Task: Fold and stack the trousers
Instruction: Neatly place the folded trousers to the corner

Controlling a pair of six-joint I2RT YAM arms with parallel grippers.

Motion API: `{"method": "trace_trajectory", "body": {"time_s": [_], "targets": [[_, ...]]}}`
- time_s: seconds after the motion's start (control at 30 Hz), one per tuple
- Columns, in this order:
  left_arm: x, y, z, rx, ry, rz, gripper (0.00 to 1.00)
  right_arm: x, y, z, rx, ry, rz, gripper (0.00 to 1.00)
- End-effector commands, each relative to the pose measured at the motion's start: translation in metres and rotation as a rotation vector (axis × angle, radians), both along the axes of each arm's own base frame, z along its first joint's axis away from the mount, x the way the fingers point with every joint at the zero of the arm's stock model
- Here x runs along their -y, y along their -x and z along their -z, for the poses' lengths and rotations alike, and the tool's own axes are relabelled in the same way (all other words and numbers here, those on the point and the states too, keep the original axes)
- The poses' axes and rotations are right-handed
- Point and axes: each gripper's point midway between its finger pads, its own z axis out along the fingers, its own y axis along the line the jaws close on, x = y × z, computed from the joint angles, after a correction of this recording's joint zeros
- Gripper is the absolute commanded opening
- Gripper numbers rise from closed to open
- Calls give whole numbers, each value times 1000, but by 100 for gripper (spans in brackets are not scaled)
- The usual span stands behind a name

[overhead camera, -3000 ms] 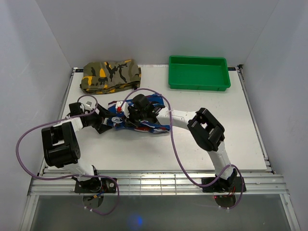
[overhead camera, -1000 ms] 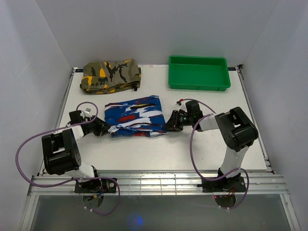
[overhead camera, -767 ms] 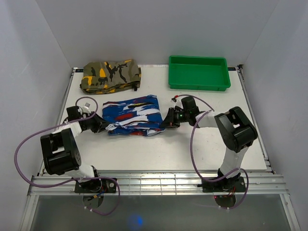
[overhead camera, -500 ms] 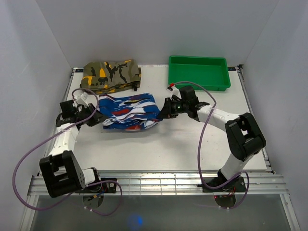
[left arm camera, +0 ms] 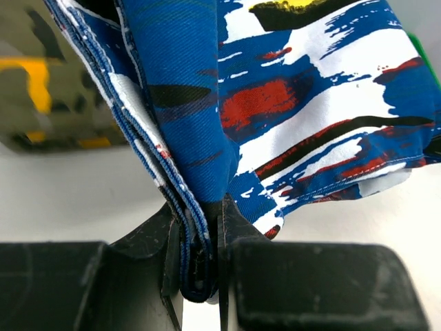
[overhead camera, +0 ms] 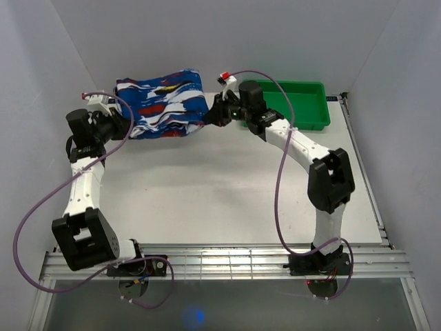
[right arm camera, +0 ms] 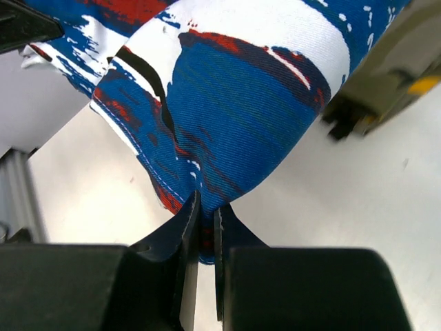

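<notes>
Aloft, trousers [overhead camera: 162, 103] near green tray [overhead camera: 304, 105]

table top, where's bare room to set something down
The wide middle of the table, between the left arm and right arm, from the near rail up to the raised trousers, is bare. So is the strip right of the right arm, below the green tray. The far edge is crowded: trousers, camouflage garment, tray.

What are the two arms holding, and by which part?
The folded trousers: left tool pinches the left edge, right tool the right edge.
</notes>
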Motion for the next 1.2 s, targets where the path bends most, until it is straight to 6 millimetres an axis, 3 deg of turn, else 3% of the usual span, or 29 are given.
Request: {"method": "trace_trajectory", "body": {"time_s": [0.0, 0.1, 0.13, 0.17, 0.2, 0.23, 0.27, 0.3, 0.33, 0.37, 0.4, 0.43, 0.47, 0.5, 0.57, 0.6, 0.7, 0.73, 0.8, 0.83, 0.87, 0.9, 0.93, 0.97, 1.0, 1.03, 1.07, 1.1, 1.17], "targets": [[-35, -53, -57, 277, -111, -105, 0, -18, -56, -37, 211, -56, 57, 8], [-53, -89, -56, 322, -90, -158, 0, -34, -93, -32, 259, -97, 104, 8], [-61, -99, -60, 341, -82, -188, 0, -41, -106, -9, 249, -88, 113, 8], [-69, -114, -52, 368, -78, -200, 0, -47, -115, -26, 302, -137, 121, 8], [-75, -121, -49, 385, -72, -210, 0, -51, -123, -23, 310, -148, 129, 8], [-80, -130, -58, 432, -67, -221, 0, -58, -134, 3, 289, -137, 141, 8], [-90, -145, -35, 399, -53, -234, 0, -61, -141, 7, 295, -144, 148, 8], [-94, -153, -30, 401, -44, -238, 0, -66, -148, -5, 332, -175, 162, 8], [-96, -161, -38, 443, -39, -228, 0, -70, -158, 22, 314, -164, 173, 8], [-104, -174, -11, 406, -22, -238, 0, -71, -164, 25, 324, -174, 184, 8], [-108, -181, -4, 404, -12, -239, 0, -73, -170, 15, 363, -202, 203, 8], [-109, -189, -9, 427, 0, -216, 0, -76, -177, 37, 353, -193, 212, 8], [-112, -196, 0, 416, 9, -211, 0, -77, -181, 40, 364, -199, 223, 8], [-116, -206, 29, 374, 23, -215, 0, -75, -187, 38, 398, -211, 251, 8], [-121, -218, 33, 391, 22, -205, 0, -78, -191, 57, 412, -201, 261, 8], [-124, -226, 59, 356, 31, -203, 0, -78, -193, 62, 424, -193, 269, 8], [-131, -239, 68, 353, 23, -202, 0, -80, -196, 81, 434, -173, 266, 8], [-134, -242, 81, 328, 27, -205, 1, -81, -196, 88, 436, -157, 267, 11], [-136, -247, 80, 328, 25, -207, 18, -81, -197, 92, 429, -151, 278, 28], [-137, -248, 86, 299, 33, -210, 43, -80, -196, 88, 431, -152, 278, 52], [-139, -249, 85, 290, 33, -218, 55, -79, -195, 90, 421, -142, 280, 64], [-143, -250, 80, 291, 29, -235, 65, -76, -195, 75, 433, -151, 290, 76], [-144, -249, 77, 279, 30, -241, 97, -74, -193, 67, 439, -152, 292, 92], [-148, -247, 71, 280, 27, -249, 98, -71, -192, 68, 434, -127, 290, 97], [-150, -247, 64, 284, 26, -252, 98, -66, -188, 38, 464, -142, 293, 100], [-153, -246, 58, 277, 27, -257, 98, -63, -185, 26, 473, -142, 291, 94], [-157, -243, 40, 294, 24, -264, 98, -57, -182, 29, 460, -111, 285, 92], [-160, -241, 28, 301, 24, -271, 98, -47, -174, -10, 494, -132, 289, 91], [-166, -233, -10, 317, 13, -278, 98, -35, -163, -35, 526, -108, 283, 90]]}}
